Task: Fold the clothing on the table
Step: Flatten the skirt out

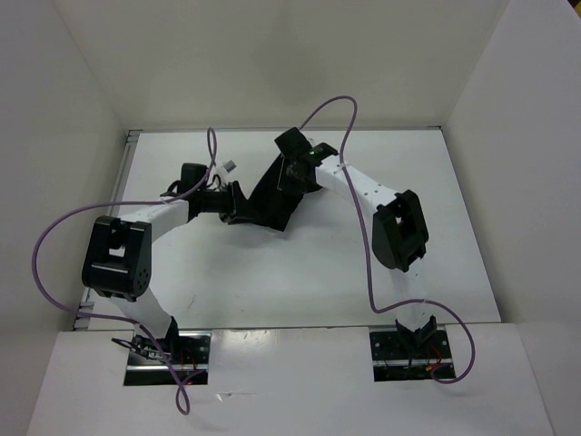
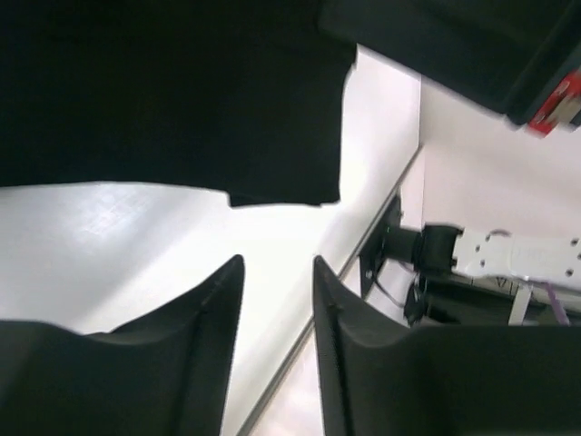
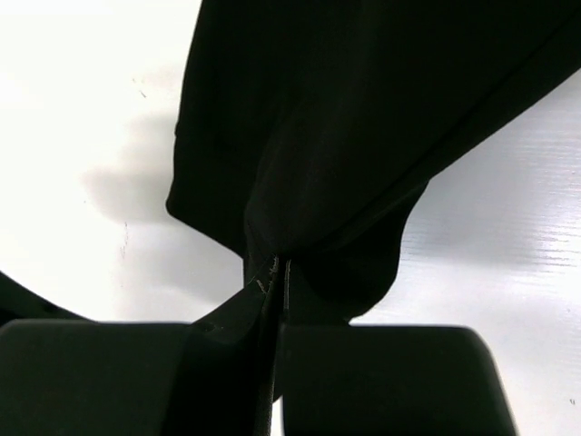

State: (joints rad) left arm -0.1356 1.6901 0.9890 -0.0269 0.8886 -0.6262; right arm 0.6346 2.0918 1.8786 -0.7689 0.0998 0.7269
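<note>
A: How will it handle?
B: Judging by the drape, the clothing [image 1: 268,202] is soft, light and limp. Pinch a hem corner, not the bulk. It lies mid-table [image 1: 272,282], toward the far edge.
A: Claws?
B: Nearer, the left gripper [image 2: 278,268] is part open and empty, just short of the hem. Farther, the right gripper [image 3: 277,268] is clamped on a fold, holding it up.

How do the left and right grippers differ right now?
The left gripper has its fingers apart, nothing between them; the right gripper has its fingers shut on the clothing. The left sits short of the clothing's edge; the right touches it. Both are black, over the white table.
</note>
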